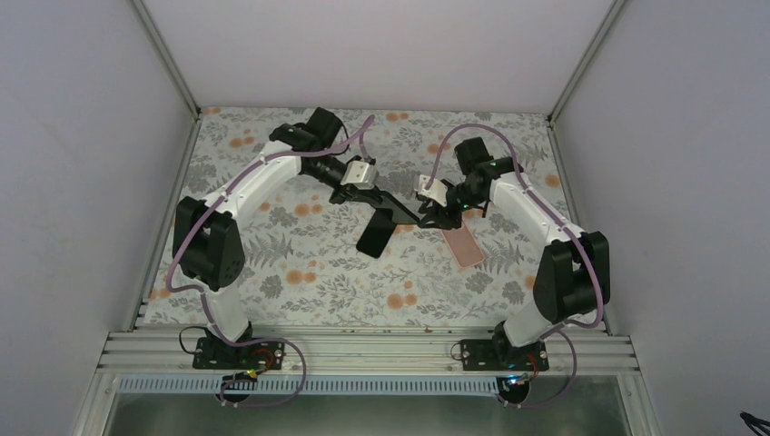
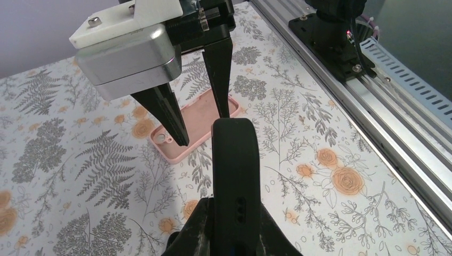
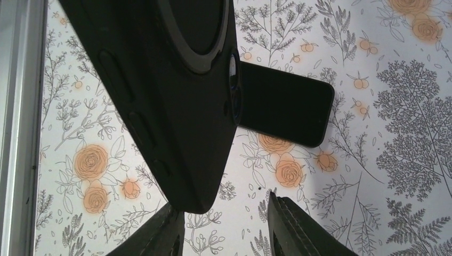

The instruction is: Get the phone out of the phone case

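Left jaws clamp the black case by one end; right jaws gape empty. We risk a push twisting it loose onto the phone on the desk.

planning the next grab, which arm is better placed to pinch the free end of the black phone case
Right. The right gripper hangs open at the free end of the black phone case; the left gripper is shut on its other end.

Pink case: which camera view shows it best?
Top external: the pink case is almost whole in view. Left wrist shows it larger but crossed by the right gripper; right wrist misses it.
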Available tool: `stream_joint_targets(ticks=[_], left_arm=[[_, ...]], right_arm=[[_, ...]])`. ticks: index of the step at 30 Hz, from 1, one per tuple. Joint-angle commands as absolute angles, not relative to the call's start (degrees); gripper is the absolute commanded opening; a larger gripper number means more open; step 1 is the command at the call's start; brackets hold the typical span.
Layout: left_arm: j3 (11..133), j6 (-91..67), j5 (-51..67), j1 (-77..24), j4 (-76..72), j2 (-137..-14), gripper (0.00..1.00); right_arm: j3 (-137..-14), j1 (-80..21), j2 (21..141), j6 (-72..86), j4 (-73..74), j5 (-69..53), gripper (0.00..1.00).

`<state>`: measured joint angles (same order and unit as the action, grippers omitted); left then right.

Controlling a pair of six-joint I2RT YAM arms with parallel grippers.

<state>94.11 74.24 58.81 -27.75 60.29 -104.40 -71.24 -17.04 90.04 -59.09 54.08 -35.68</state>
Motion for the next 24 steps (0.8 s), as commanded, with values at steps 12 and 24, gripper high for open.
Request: stream_joint_targets(ticks=[12,24], left_arm=[[91.1,73.6,73.1,-34.2,78.0,-103.8,0.02],[91.1,72.6,72.9,-35.6,78.0,-104.6,0.02]], right_arm=[[-75.3,-13.2,89.8,-54.3,26.9,-25.0,0.43],[-76.3,-12.9,89.8,-52.9,24.0,-23.5,0.48]])
